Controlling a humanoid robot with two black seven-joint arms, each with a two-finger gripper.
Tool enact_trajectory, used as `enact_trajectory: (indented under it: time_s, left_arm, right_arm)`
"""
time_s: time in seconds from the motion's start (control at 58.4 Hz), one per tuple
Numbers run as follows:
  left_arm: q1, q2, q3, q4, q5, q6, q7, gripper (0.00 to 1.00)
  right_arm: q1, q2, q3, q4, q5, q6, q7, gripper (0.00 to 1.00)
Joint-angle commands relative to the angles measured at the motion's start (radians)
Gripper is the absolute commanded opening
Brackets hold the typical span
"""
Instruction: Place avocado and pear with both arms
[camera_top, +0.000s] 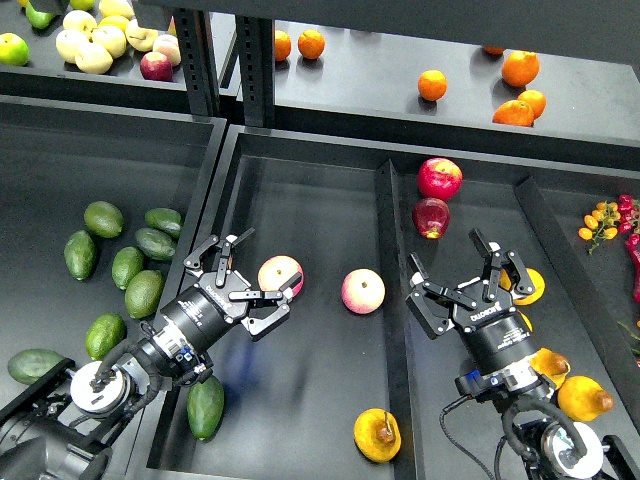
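Both arms reach up from the near edge into a set of black trays. The left claw (252, 280) hangs over the wide middle tray (300, 200), its fingers spread apart and holding nothing; one fingertip lies just beside a pale pink-yellow apple (279, 273), though whether it touches cannot be told. A second apple (362, 291) of the same blush sits a little to the right, near the divider wall of that tray. The avocado (205, 406) lies at the near left corner of the middle tray, just beside the left arm's wrist, tilted with its narrow end toward the near edge. The pear (377, 435), yellow-orange with a brown blotch, rests near the near right corner of the same tray, well apart from both claws. The right claw (470, 275) stands over the narrower right tray (530, 200), fingers wide open and empty, with yellow fruit (528, 286) partly hidden behind it. Two red apples (436, 195) sit toward the far end of that right tray. More avocados (125, 262) lie scattered in the left tray, and oranges (515, 85) and pale apples (95, 45) rest on the shelf beyond.
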Motion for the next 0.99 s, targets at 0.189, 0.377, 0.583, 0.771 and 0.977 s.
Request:
enact_trajectory:
  time_s: [0.189, 0.377, 0.583, 0.771, 0.977]
  left_arm:
    - [0.0, 0.0, -0.028, -0.02, 0.0, 0.0, 0.009, 0.99]
    - [0.0, 0.0, -0.028, -0.018, 0.0, 0.0, 0.007, 0.99]
    - [0.006, 0.0, -0.028, -0.018, 0.0, 0.0, 0.004, 0.99]
    - [0.009, 0.0, -0.028, -0.018, 0.0, 0.0, 0.004, 0.99]
    - [0.009, 0.0, -0.028, -0.018, 0.0, 0.0, 0.004, 0.99]
  right_arm:
    - [0.0, 0.0, 0.0, 0.002, 0.0, 0.0, 0.0, 0.99]
    - [0.0, 0.0, 0.0, 0.006, 0.0, 0.0, 0.0, 0.99]
    - [-0.002, 0.0, 0.0, 0.008, 0.0, 0.0, 0.0, 0.99]
    - [-0.003, 0.0, 0.0, 0.008, 0.0, 0.0, 0.0, 0.99]
    - [-0.005, 0.0, 0.0, 0.009, 0.0, 0.002, 0.0, 0.99]
